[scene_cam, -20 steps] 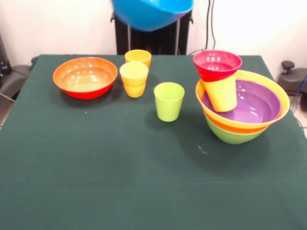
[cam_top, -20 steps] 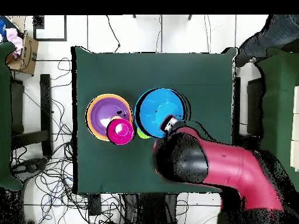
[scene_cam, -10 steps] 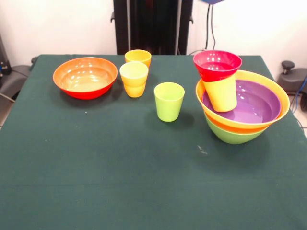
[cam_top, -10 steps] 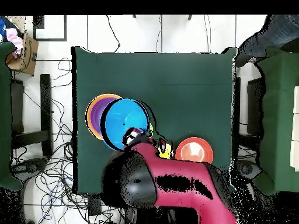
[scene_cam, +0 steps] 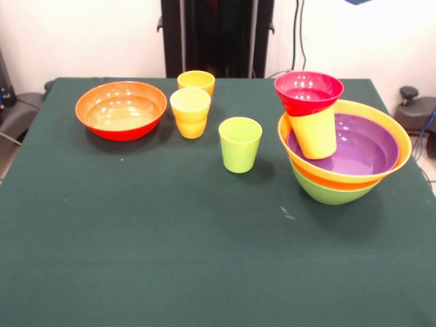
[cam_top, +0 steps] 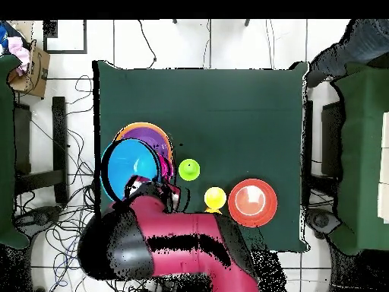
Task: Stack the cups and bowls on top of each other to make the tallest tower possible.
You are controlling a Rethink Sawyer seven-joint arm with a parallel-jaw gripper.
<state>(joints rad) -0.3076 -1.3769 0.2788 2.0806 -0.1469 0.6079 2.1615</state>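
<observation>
The tower (scene_cam: 344, 160) stands at the right of the front view. It is a lime green bowl, an orange bowl and a purple bowl nested, with a yellow cup (scene_cam: 315, 133) leaning inside and a small magenta-red bowl (scene_cam: 308, 92) on top. Seen from overhead, my gripper (cam_top: 144, 185) holds a blue bowl (cam_top: 129, 167) by its rim, aloft and partly over the tower (cam_top: 148, 135). Only a sliver of the blue bowl (scene_cam: 359, 2) shows at the front view's top edge. On the table stand a red-orange bowl (scene_cam: 120, 109), a lime green cup (scene_cam: 240, 144), an orange cup (scene_cam: 196, 82) and a yellow cup (scene_cam: 190, 112) nested in another.
My red arm (cam_top: 190, 251) reaches in over the table's edge in the overhead view. A person's dark sleeve (cam_top: 357, 42) shows at the top right corner. Chairs and cables surround the green table (scene_cam: 170, 259).
The arm has swung the blue bowl sideways from above the table's middle to over the tower. In the front view the bowl has slid off along the top edge to the right.
</observation>
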